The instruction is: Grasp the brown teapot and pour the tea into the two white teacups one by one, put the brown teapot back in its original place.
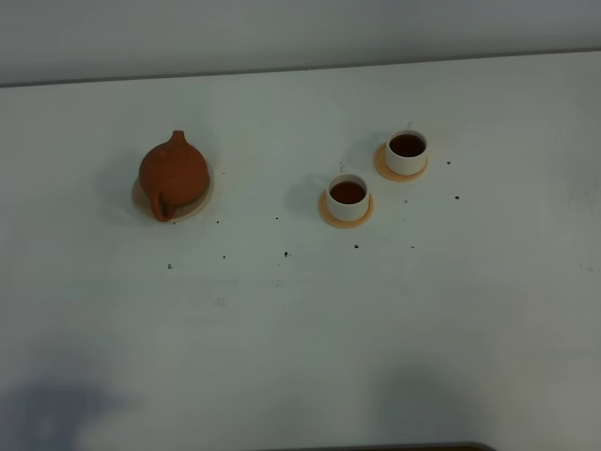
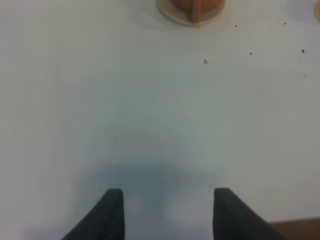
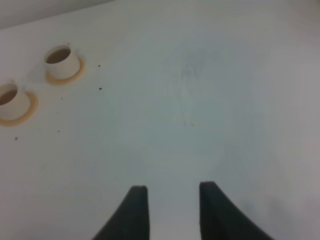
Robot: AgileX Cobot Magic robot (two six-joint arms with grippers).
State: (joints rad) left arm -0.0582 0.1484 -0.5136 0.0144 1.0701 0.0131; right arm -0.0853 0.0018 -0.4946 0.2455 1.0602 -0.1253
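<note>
Brown clay: one brown teapot (image 1: pixel 174 172) sits on one beige saucer (image 1: pixel 200 202); two white teacups (image 1: pixel 348 199) (image 1: pixel 407 152) hold dark tea, each on a coaster. Left gripper (image 2: pixel 165 212) and right gripper (image 3: pixel 172 210) hang spread and empty, well apart from the pot.

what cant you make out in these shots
- Brown teapot: the left wrist view cuts it off at the frame edge, leaving only its lower body, handle and saucer.
- Teapot spout: unclear in the high view.
- Nearer teacup: cropped by the right wrist frame edge.
- Dark specks on the table: too small to identify.
</note>
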